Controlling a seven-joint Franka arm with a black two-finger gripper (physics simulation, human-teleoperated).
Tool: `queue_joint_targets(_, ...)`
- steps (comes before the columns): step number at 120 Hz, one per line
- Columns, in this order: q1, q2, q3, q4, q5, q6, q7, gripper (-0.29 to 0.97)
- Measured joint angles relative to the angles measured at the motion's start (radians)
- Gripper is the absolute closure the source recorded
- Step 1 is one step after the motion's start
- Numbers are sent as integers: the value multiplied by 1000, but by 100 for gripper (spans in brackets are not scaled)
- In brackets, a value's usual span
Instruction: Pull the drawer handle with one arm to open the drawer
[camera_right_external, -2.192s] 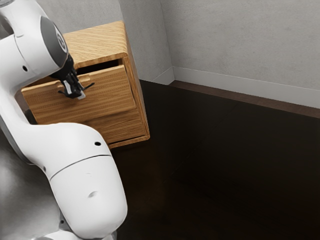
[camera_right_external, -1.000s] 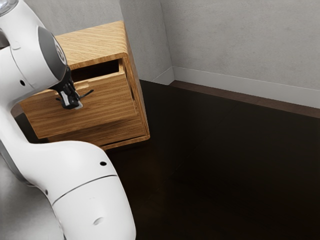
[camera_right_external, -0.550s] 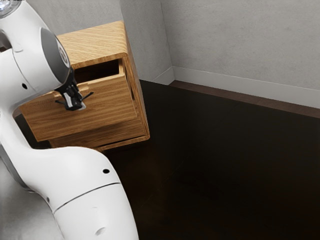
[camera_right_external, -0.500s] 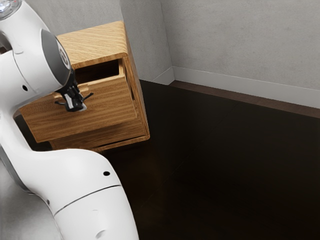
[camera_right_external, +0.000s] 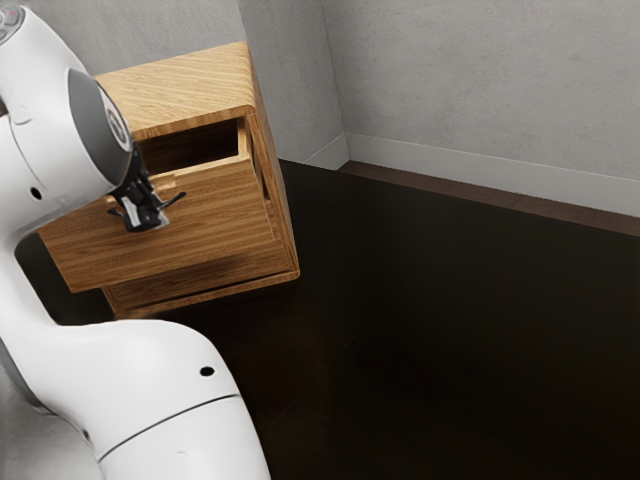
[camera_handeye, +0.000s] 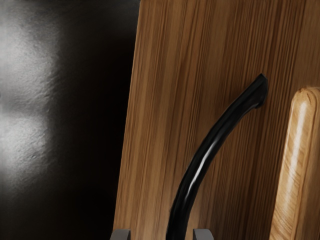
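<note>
A light wooden cabinet (camera_right_external: 195, 90) stands by the wall, and its top drawer (camera_right_external: 190, 225) is pulled partly out, with a dark gap showing behind the front panel. My gripper (camera_right_external: 140, 212) is at the drawer's black curved handle (camera_handeye: 215, 145), near the front panel's upper edge. In the wrist view the handle runs down between my two grey fingertips (camera_handeye: 121, 234). It lies close against one fingertip and a visible gap separates it from the other, so the gripper is open around the handle.
My white arm fills the exterior view's left and lower left. A dark glossy floor (camera_right_external: 450, 320) spreads to the exterior view's right, up to a grey wall with a pale baseboard (camera_right_external: 490, 170). A lower drawer front (camera_right_external: 200, 285) sits under the pulled one.
The drawer has slid further out of the cabinet, toward the exterior view's lower left. My gripper moved the same way with the handle, and the gap behind the drawer front has widened.
</note>
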Motion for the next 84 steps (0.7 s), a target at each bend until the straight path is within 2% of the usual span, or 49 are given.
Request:
queue_joint_targets(46, -31, -13, 16, -31, 23, 3, 0, 61)
queue_joint_targets(84, -101, -16, 46, -85, 65, 17, -1, 61)
